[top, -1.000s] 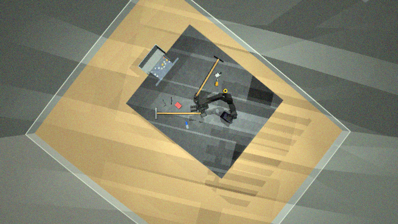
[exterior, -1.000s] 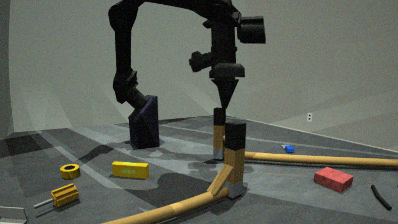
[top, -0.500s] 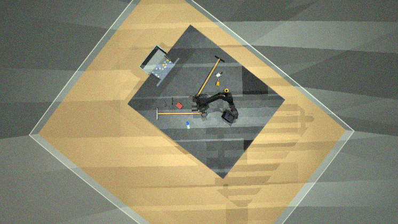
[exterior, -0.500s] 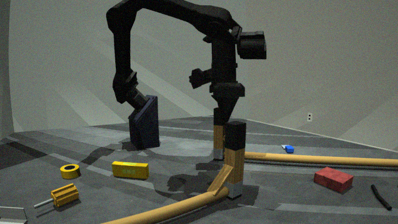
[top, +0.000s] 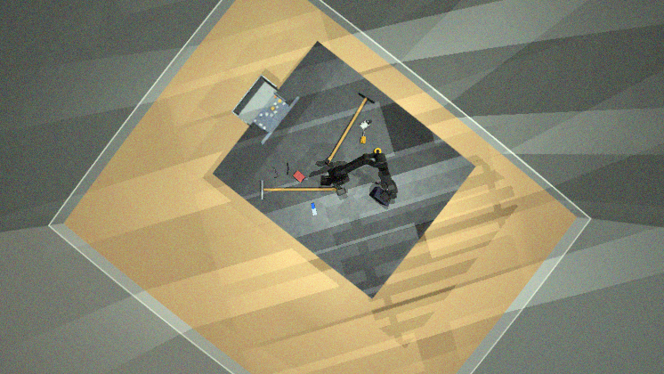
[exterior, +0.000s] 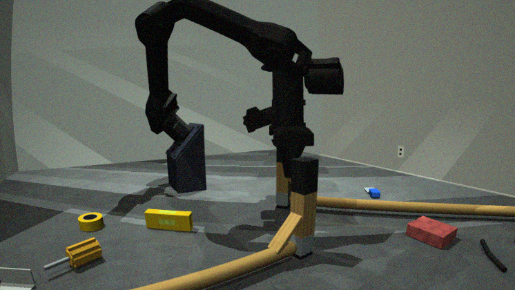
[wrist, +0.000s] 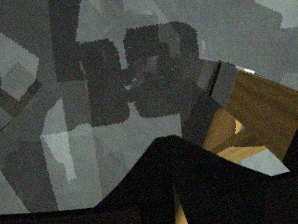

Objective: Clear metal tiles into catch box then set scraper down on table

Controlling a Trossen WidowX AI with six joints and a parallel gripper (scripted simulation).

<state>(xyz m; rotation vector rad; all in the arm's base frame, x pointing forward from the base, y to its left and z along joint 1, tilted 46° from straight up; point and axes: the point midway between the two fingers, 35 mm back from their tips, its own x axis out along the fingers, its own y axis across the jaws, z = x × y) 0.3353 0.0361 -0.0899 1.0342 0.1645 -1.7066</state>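
Several small pale and orange tiles [top: 272, 109] lie on the grey-blue bench plate [top: 276, 122]. The catch box [top: 246, 93] stands at the plate's far end. Two long wooden-handled tools lie on the dark table. One [top: 347, 129] [exterior: 216, 268] has a dark crosswise head; the other [top: 297, 189] [exterior: 396, 206] has a light grey crosswise head. I cannot tell which is the long scraper. Each has an upright black-topped grip post at its near end. My gripper [exterior: 287, 172] [wrist: 166, 145] is shut and empty, pointing down low between the two posts. The front post partly hides its tips.
A red block [top: 298, 176] [exterior: 430, 232], a blue-and-white item [top: 313, 208] [exterior: 373, 192], a yellow box [exterior: 168, 220], a tape roll [top: 377, 150] [exterior: 90, 221] and an orange-handled screwdriver [top: 363, 139] [exterior: 84, 253] lie around the arm. A thin black piece [exterior: 492, 255] lies beyond the red block.
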